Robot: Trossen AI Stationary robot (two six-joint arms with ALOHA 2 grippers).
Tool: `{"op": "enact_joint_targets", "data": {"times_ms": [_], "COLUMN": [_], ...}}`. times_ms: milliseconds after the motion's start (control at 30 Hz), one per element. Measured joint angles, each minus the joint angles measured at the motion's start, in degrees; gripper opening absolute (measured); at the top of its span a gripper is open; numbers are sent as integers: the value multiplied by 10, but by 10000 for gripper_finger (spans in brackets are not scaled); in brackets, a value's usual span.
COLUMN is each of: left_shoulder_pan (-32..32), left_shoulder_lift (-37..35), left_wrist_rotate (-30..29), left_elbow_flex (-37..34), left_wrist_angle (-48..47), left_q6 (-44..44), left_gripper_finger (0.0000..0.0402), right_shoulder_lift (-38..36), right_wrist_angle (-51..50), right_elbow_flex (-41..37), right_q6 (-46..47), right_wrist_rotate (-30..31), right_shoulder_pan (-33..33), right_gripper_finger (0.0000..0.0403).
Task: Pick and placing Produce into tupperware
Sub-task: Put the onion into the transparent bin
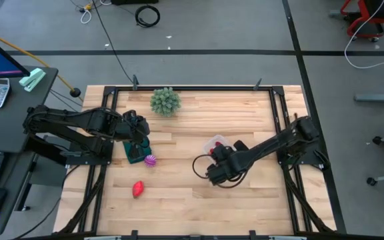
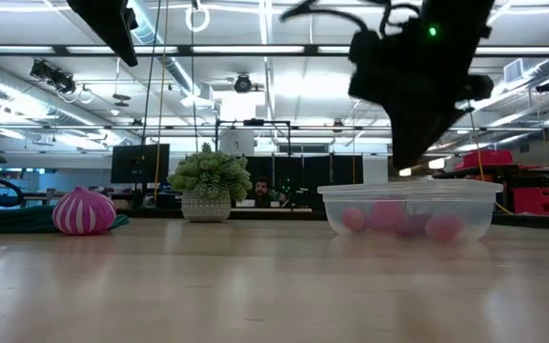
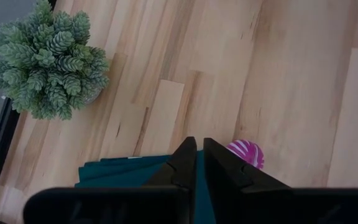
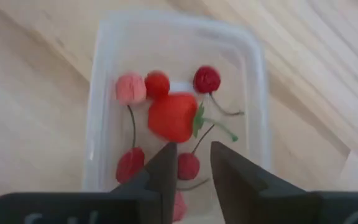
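The clear tupperware [image 4: 179, 93] stands on the table right of the middle and shows in the high view [image 1: 217, 141] and the low view [image 2: 410, 195]. It holds a red strawberry [image 4: 173, 117] and several small red and pink berries [image 4: 131, 88]. My right gripper [image 4: 192, 152] hangs just above the tub, open and empty. A purple-pink striped ball [image 1: 151, 160] lies by the dark green cloth [image 1: 137, 157]. A second red strawberry [image 1: 138, 189] lies nearer the front edge. My left gripper [image 3: 199, 146] is shut and empty, raised above the cloth.
A spiky green plant in a small pot [image 1: 165, 101] stands at the table's far side, left of the middle. The cloth [image 3: 123, 171] lies flat at the left. Bare wood lies between the ball and the tub and along the front edge.
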Motion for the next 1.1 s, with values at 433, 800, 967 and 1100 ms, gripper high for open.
{"op": "enact_joint_targets", "data": {"times_ms": [433, 800, 967, 1100], "left_shoulder_pan": [-10, -146, -211, -238], "left_shoulder_lift": [0, -2, -2, -2], "left_wrist_rotate": [18, 19, 20, 19], "left_elbow_flex": [-1, -158, -239, -272], "left_wrist_angle": [-31, -16, 118, 198], "left_q6": [-59, -274, -297, -266], "left_gripper_finger": [45, 30, 41, 61], "right_shoulder_lift": [-162, -141, -141, -144], "right_wrist_angle": [205, 375, 377, 378], "right_elbow_flex": [0, 0, 0, 0], "right_q6": [-210, -437, -437, -437], "right_wrist_rotate": [101, 68, 46, 44], "right_shoulder_pan": [-35, -42, -60, -75], "right_gripper_finger": [118, 117, 117, 117]}}
